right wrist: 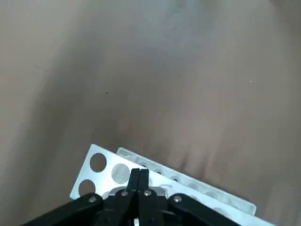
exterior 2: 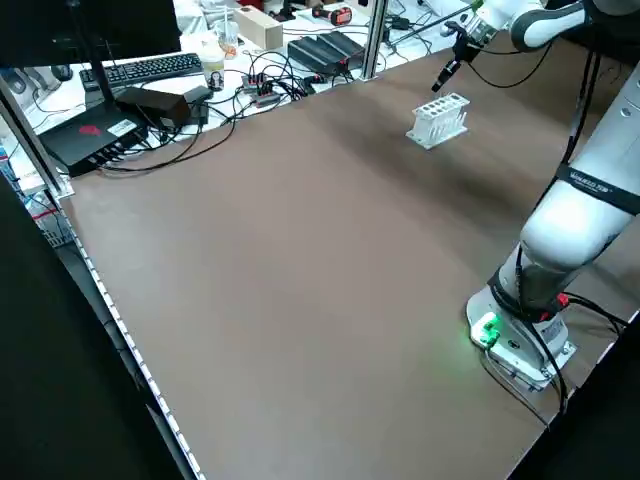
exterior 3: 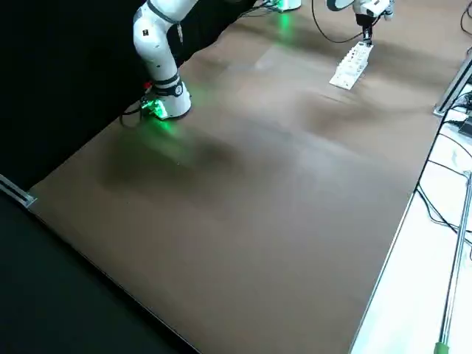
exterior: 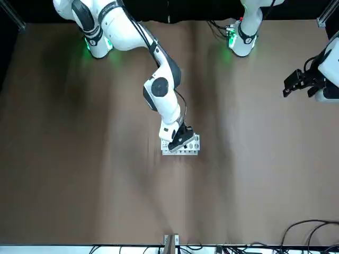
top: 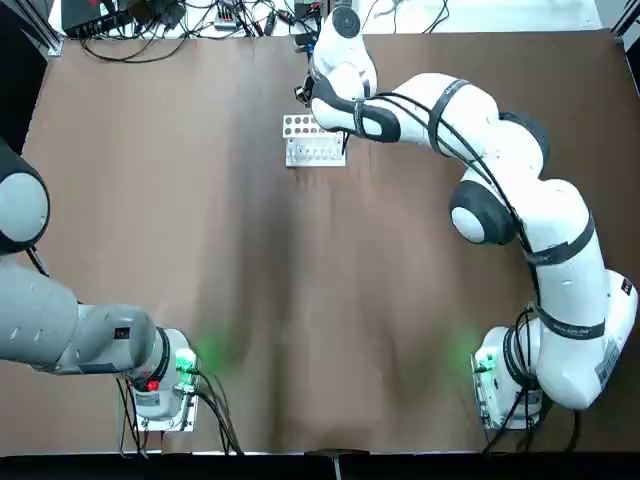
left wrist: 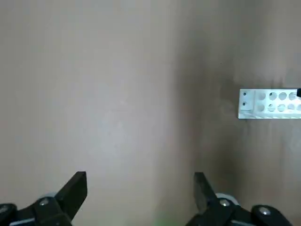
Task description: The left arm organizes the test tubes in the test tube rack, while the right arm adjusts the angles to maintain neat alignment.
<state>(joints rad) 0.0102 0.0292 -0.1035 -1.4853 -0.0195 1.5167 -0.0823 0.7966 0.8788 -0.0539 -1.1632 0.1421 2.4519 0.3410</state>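
The white test tube rack (top: 305,151) stands at the far middle of the brown table (top: 300,300). My right arm reaches out to it, and the right gripper (exterior: 183,138) hangs just over the rack's (exterior: 183,150) top plate. In the right wrist view its fingers (right wrist: 138,175) are pressed together above the holes of the rack (right wrist: 99,164), and nothing shows between them. I cannot make out any test tubes in any view. The left gripper (left wrist: 140,186) is open and empty, held high at the table's left side (exterior: 288,87), far from the rack (left wrist: 268,103).
Cables, a keyboard (exterior 2: 165,66) and black boxes (exterior 2: 325,48) crowd the bench beyond the table's far edge. The arms' green-lit bases (top: 165,385) (top: 505,385) stand at the near corners. Bare table stretches between the bases and the rack (exterior 2: 440,120).
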